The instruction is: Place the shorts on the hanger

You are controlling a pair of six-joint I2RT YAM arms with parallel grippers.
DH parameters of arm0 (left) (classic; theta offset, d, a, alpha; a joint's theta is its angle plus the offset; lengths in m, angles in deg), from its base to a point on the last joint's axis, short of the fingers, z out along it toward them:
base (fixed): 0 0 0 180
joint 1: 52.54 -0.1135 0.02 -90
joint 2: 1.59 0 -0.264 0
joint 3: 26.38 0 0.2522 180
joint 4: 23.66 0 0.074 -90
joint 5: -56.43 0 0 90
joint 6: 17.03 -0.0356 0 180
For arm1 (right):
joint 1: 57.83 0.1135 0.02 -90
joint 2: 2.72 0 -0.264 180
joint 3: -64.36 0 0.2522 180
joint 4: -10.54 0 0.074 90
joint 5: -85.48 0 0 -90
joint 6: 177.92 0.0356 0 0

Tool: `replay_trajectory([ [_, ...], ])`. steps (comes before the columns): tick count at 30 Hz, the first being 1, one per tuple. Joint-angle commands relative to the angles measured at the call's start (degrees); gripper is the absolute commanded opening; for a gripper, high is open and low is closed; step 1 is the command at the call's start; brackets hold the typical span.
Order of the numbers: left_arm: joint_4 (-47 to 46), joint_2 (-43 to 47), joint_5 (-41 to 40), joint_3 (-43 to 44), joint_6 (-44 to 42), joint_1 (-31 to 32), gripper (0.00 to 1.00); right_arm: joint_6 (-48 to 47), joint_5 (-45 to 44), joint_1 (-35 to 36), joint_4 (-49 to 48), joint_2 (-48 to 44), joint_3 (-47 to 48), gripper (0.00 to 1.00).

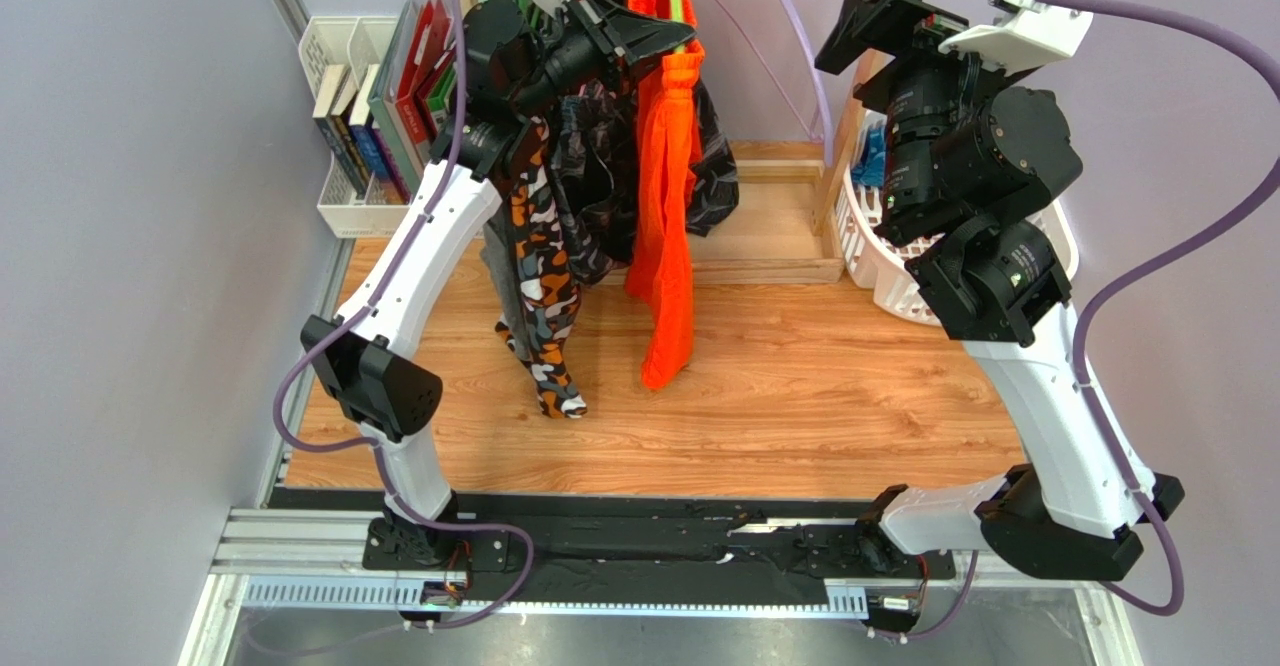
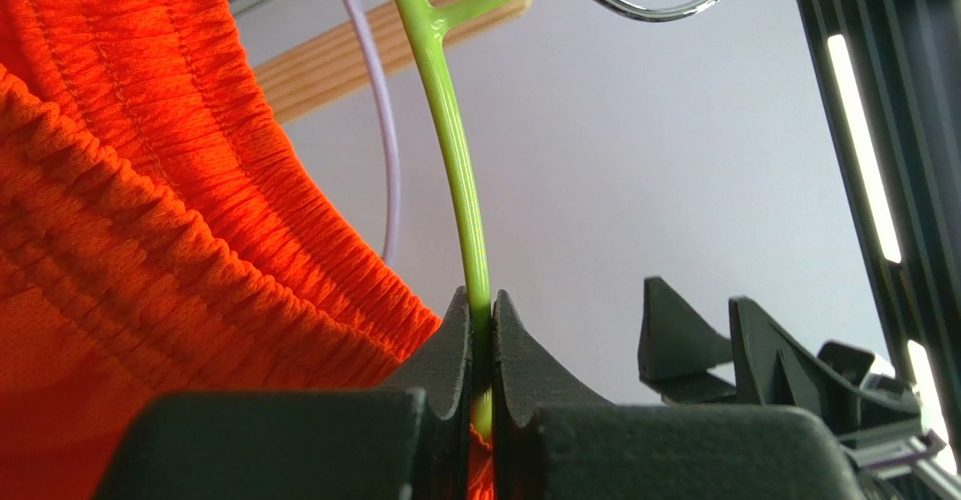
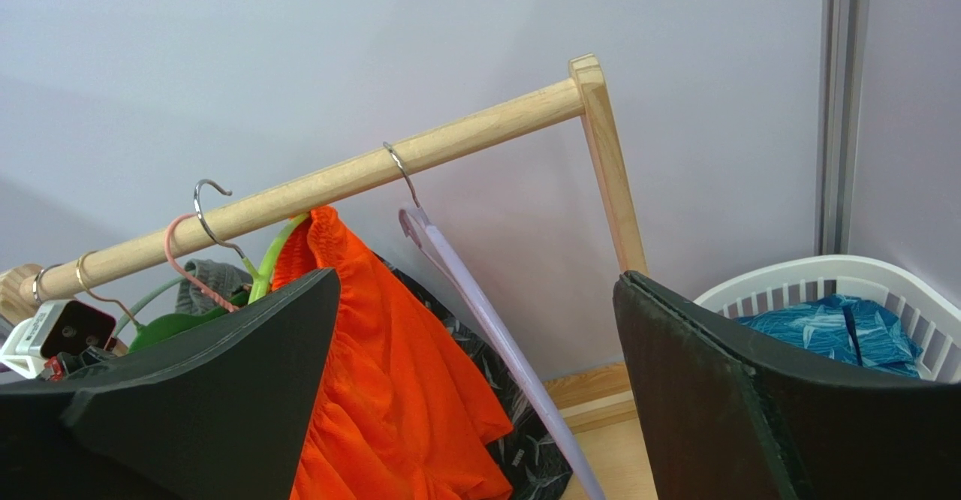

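The bright orange shorts [image 1: 661, 201] hang draped over the lime-green hanger [image 2: 451, 151], waistband at the top, legs hanging down toward the table. They fill the left of the left wrist view [image 2: 147, 219] and show in the right wrist view [image 3: 384, 376]. The hanger's metal hook [image 3: 209, 202] sits over the wooden rail [image 3: 338, 179]. My left gripper [image 2: 479, 297] is shut on the hanger's thin green arm, next to the waistband; from above it is up at the rail [image 1: 661, 39]. My right gripper [image 3: 474, 280] is open and empty, right of the shorts [image 1: 864, 21].
A lavender hanger [image 3: 485, 320] hangs right of the shorts, a pink hanger [image 3: 181, 258] to the left. Black patterned shorts [image 1: 601, 201] and a camo garment [image 1: 544, 291] hang beside them. A white basket [image 3: 790, 286] with blue cloth stands right; books [image 1: 376, 111] back left.
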Motion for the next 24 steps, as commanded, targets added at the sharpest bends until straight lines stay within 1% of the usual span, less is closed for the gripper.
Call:
replay_trajectory([
  [1, -1.0, -0.3, -4.1, 4.1, 3.3, -2.0, 0.0, 1.1, -1.5, -0.4, -2.6, -1.1, -0.6, 0.96],
  [4, -1.0, -0.7, -4.7, 4.5, 4.5, -2.8, 0.0, 1.4, -1.4, -0.5, -2.7, -0.8, -0.9, 0.96],
  [11, -0.9, -4.2, -5.9, 8.7, 5.1, -3.8, 0.0, 0.9, -1.1, -0.7, -3.5, 0.4, -0.8, 0.96],
  [15, 1.1, -5.5, -7.0, 9.0, 6.0, -4.6, 0.01, 0.8, -0.9, -1.0, -3.8, 0.5, -1.0, 0.96],
  [16, 1.2, -5.5, -6.8, 8.9, 5.9, -4.7, 0.04, 0.7, -0.4, -1.2, -4.0, 0.5, -1.1, 0.96],
  [17, 1.1, -5.4, -6.5, 8.3, 5.7, -4.8, 0.09, 0.5, -0.2, -1.2, -4.1, 0.5, -1.1, 0.96],
  [22, -2.2, -3.3, -4.4, 6.9, 3.0, -4.9, 0.18, 0.3, 1.1, -1.3, -5.4, 0.2, -2.6, 0.96],
  [24, -1.7, -2.3, -4.2, 6.5, 1.9, -5.3, 0.32, 0.2, 1.3, -1.3, -5.3, 0.1, -2.9, 0.96],
])
